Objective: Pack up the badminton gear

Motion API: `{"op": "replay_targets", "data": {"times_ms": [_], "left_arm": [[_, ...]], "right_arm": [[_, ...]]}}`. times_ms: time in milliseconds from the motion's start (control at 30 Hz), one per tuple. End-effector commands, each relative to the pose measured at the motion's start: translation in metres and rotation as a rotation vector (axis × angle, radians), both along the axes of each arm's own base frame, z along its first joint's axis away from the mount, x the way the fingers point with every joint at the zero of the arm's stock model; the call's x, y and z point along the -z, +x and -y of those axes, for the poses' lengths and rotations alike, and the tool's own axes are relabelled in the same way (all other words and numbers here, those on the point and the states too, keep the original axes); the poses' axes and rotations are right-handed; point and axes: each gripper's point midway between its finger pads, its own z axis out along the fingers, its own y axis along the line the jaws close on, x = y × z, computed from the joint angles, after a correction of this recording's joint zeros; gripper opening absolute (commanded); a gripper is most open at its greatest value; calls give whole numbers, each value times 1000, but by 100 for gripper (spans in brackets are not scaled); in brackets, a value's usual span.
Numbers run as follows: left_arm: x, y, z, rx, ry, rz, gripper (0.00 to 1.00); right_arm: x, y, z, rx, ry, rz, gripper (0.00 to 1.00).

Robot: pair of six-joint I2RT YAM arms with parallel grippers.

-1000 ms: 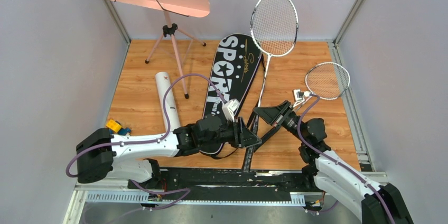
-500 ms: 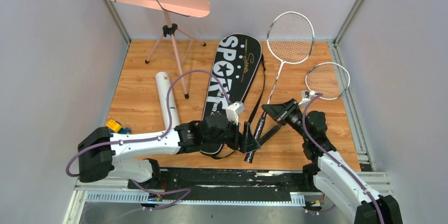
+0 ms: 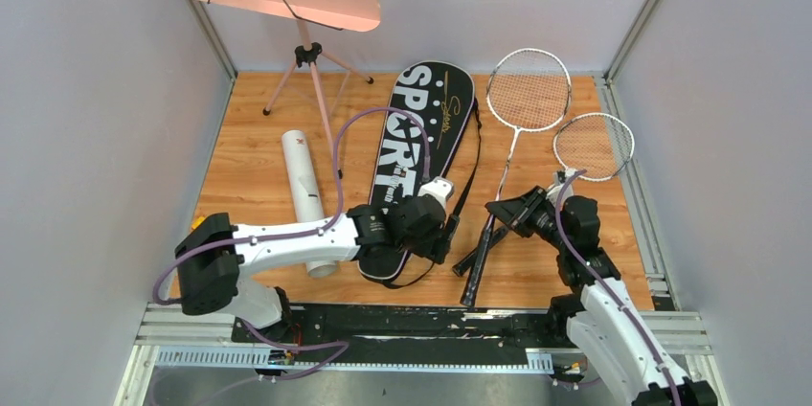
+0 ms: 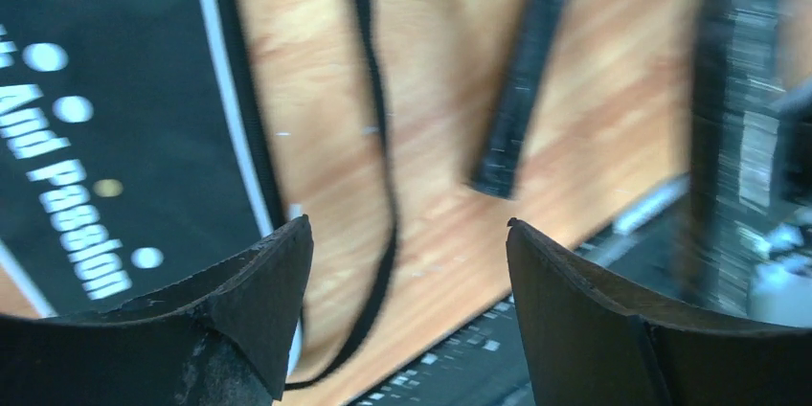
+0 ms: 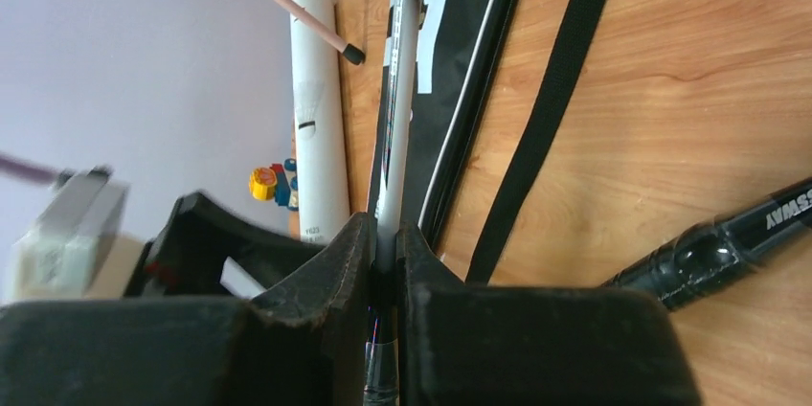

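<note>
Two rackets on record. Held racket point(image 3: 529, 90): right fingers point(image 3: 500, 208) pinched shut on its thin silver shaft, near the handle end. Its head points toward the back wall, to the right of the bag point(image 3: 421, 128). Cannot tell whether the head rests on the desk point(image 3: 249, 176) or hangs just off it. Other racket point(image 3: 594, 146) lies near the right wall, and the two black handles cross near the front edge. Left fingers point(image 3: 440, 238) are spread wide and hold nothing, poised over the bag's near end and its strap point(image 4: 373, 138). White tube point(image 3: 304, 186) lies left of the bag, apart from it.

Step in hand, as I read it: open the bag so the held racket can go in. Notes:
- A pinch on a round shaft lets the racket swivel, so keep it low and move slowly.
- Left fingers should take fabric at the bag's edge, not the strap, which would only drag.
- The zip's position is not visible.

Writing:
- Bag: "SPORT" in large white capitals, with unreadable gold script beside it. "And Passion" shows in white in the left wrist view.
- Other racket's handle: reads roughly "AVASSWAY".
- Tube and shaft: print too small to read.
</note>
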Motion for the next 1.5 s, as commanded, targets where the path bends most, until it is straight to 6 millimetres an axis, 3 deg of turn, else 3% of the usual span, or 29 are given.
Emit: {"op": "replay_targets", "data": {"times_ms": [0,367,567,633,733,867,1000,1267,1333,1367,1400,1467], "left_arm": [[25,38,-45,-102,241,71,80],[64,63,-51,-114,301,62,77],[84,68,-52,-100,349,63,71],[89,68,-53,-95,360,60,65],[92,67,-53,-89,356,61,47],[83,64,-45,-76,298,56,17],[67,61,-37,-65,232,47,0],[44,59,-36,-101,165,50,0],[41,60,-37,-113,152,57,5],[40,61,-38,-121,152,64,13],[42,61,-40,-125,158,65,16],[46,62,-40,-121,168,70,11]], "right_arm": [[-21,-14,1,-46,-54,68,0],[6,-32,-5,-70,-21,-49,0],[13,-35,-20,-126,-15,-72,0],[15,-37,-25,-134,-22,-73,0],[18,-39,-29,-130,-31,-88,0],[23,-43,-33,-134,-25,-114,0],[25,-47,-35,-149,-26,-117,0],[28,-50,-23,-66,-19,-139,0],[24,-50,-21,-55,-14,-123,0],[23,-50,-21,-53,-14,-118,0],[22,-50,-21,-56,-14,-115,0],[21,-52,-22,-65,-10,-115,0]]}}
